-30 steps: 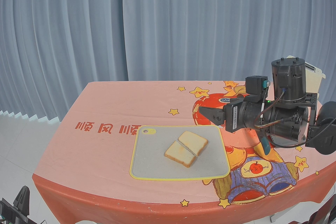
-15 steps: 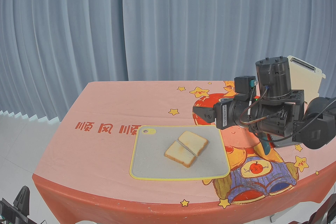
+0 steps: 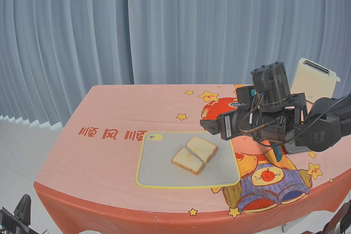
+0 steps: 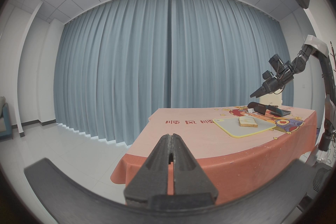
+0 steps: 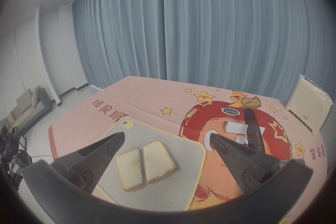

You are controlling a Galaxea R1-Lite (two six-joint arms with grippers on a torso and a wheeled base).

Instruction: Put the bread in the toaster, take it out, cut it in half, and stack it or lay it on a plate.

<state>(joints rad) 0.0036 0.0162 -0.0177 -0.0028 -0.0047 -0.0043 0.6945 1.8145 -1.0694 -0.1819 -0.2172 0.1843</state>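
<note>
Head view: two toasted bread halves (image 3: 194,154) lie flat near the middle of the board (image 3: 153,172), with a narrow gap along the cut. The right hand (image 3: 209,125) hovers over the board's far right corner, fingers spread wide and holding nothing. The left hand (image 4: 171,146) hangs well to the left of the board, off the bench (image 3: 109,114), with its fingers pressed together on nothing. A knife (image 5: 251,128) lies just beyond the board's right side, and the toaster (image 3: 313,79) stands well past that.

The toast is likely light and stiff, but brittle at the crust and quick to crumble, so a gentle squeeze should do. Because the halves are only a narrow gap apart at the cut, no finger fits between them. The free short ends of one half look like the best hold, with the fingers kept off the other half. Bare board lies all around the bread, widest toward the board's left. The knife is the nearest thing to avoid on the right, and the board's yellow rim seems too low to matter
</note>
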